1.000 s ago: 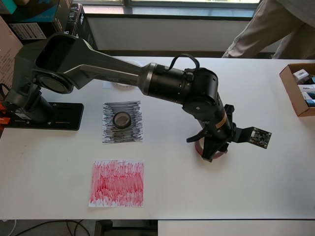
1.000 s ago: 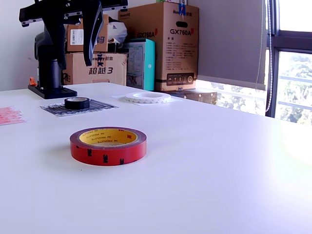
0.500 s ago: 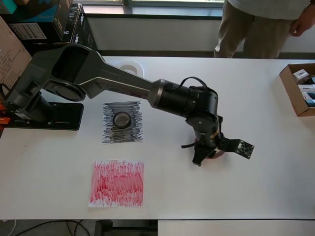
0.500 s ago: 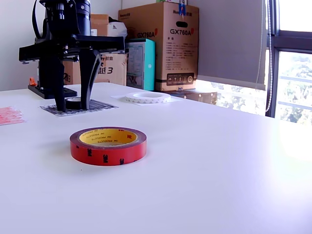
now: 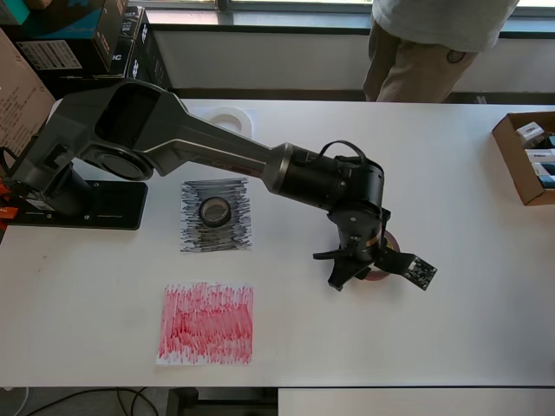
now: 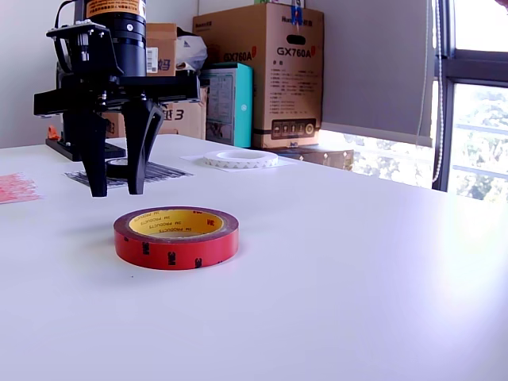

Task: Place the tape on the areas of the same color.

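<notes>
- The gripper [image 6: 116, 186] hangs with its fingers spread and grasps nothing; it sits above and just behind the red tape roll [image 6: 175, 236].
- The red tape roll lies flat on the table [image 6: 357, 278], toward the middle of its right half in the overhead view, well apart from the red patch [image 5: 206, 322] near the front edge.
- Risk: if you descend off-centre, a fingertip can land on the rim and push the roll away.
- Risk: a shallow grip on the low wall can slip.
- The exterior view shows the gap between fingers and roll; the overhead view hides the roll under the wrist.
- Both views show the black roll [image 5: 214, 210] on the black patch [image 5: 216, 215].
</notes>
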Controlling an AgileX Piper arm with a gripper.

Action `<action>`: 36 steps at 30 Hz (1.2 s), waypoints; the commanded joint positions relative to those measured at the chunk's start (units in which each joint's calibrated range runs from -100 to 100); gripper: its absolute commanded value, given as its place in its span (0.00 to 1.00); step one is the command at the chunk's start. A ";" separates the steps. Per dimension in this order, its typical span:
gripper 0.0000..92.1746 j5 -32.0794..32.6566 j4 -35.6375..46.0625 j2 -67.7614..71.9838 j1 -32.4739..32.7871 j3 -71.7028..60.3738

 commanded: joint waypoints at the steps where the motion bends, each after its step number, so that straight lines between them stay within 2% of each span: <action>1: 0.43 0.17 -0.71 -0.44 0.48 -0.44; 9: 0.44 0.01 -0.80 0.96 0.87 -0.53; 14: 0.61 -0.24 -0.29 1.15 0.87 -0.53; 18: 0.67 -0.40 -0.29 1.15 0.87 -0.53; 36: 0.68 0.01 -0.12 3.21 0.48 0.19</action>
